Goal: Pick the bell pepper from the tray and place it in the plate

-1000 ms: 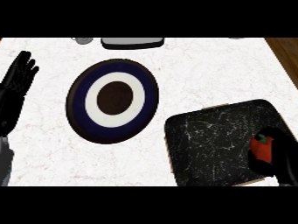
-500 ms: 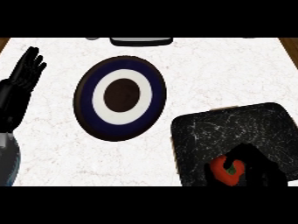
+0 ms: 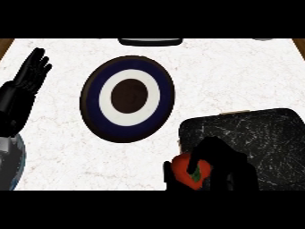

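Compared with the earlier frames, the right hand (image 3: pixel 214 163) and the bell pepper (image 3: pixel 193 171) have shifted leftward: one second ago both sat near the right side of the tray (image 3: pixel 273 134), and they now sit at its lower left corner, at or just past the tray edge toward the plate (image 3: pixel 128 98). Whether the pepper is lifted clear of the tray floor cannot be confirmed from this view.

Hand state: the right hand has its fingers and thumb curled round the pepper, covering the upper and right portions; red skin and a trace of green stem show below and to the left of the fingers. The left hand (image 3: pixel 29 78) rests at the left side of the desk (image 3: pixel 247 76), fingers straight and pointing up, holding nothing.

Handling notes (judgement): a bell pepper is light, hollow and moderately stiff, with a smooth, waxy skin that can slip against hard fingers. Its lobed body gives shallow grooves for fingers to seat in. Take hold across the widest part of the body, thumb opposing the fingers; do not rely on the stem. Excess squeeze may dent the wall.

The plate, dark-rimmed with a white ring and dark centre, lies up and left of the tray, near it. A dark item (image 3: pixel 151 41) sits at the far desk edge.
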Available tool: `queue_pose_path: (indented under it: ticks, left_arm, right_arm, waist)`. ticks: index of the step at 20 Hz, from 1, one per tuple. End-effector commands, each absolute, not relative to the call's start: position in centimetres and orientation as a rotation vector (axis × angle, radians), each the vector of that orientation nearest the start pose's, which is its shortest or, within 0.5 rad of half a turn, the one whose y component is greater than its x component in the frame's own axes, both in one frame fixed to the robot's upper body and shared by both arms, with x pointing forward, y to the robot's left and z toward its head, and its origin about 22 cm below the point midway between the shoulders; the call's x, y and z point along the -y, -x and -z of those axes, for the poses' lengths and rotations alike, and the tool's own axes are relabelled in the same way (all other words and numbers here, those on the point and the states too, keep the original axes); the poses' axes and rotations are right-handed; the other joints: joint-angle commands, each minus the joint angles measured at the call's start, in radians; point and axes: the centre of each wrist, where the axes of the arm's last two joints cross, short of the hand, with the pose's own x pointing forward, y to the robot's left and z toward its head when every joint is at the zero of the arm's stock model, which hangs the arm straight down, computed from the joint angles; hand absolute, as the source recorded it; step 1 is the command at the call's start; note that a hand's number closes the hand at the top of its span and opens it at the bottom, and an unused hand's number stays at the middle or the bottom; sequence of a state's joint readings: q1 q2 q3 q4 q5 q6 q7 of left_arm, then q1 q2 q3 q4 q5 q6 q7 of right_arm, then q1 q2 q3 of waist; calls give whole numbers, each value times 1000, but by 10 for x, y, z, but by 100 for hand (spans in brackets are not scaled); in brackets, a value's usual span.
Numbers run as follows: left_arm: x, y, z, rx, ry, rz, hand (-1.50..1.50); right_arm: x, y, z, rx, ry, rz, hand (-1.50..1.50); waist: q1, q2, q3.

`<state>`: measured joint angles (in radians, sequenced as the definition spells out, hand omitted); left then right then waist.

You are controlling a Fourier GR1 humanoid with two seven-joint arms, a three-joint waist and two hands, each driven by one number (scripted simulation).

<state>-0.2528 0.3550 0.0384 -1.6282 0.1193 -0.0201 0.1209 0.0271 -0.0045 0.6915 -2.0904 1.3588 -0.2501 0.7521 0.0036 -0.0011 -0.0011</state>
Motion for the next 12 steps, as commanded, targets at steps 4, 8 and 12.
queue_pose_path:
  ticks: [4, 8, 12]
  left_arm:
    - [-285, -299, -102, 1750, -111, 248, 0]
    - [-282, -294, -100, 1744, -128, 236, 0]
    - [-267, -305, -103, 1761, -96, 262, 0]
  right_arm:
    - [49, -220, -137, 1706, 900, -434, 150]
    - [22, -245, -133, 1701, 857, -445, 150]
    - [3, -285, -137, 1661, 875, -430, 150]
  waist:
    - [18, 6, 0]
    - [23, 4, 1]
    - [32, 7, 1]
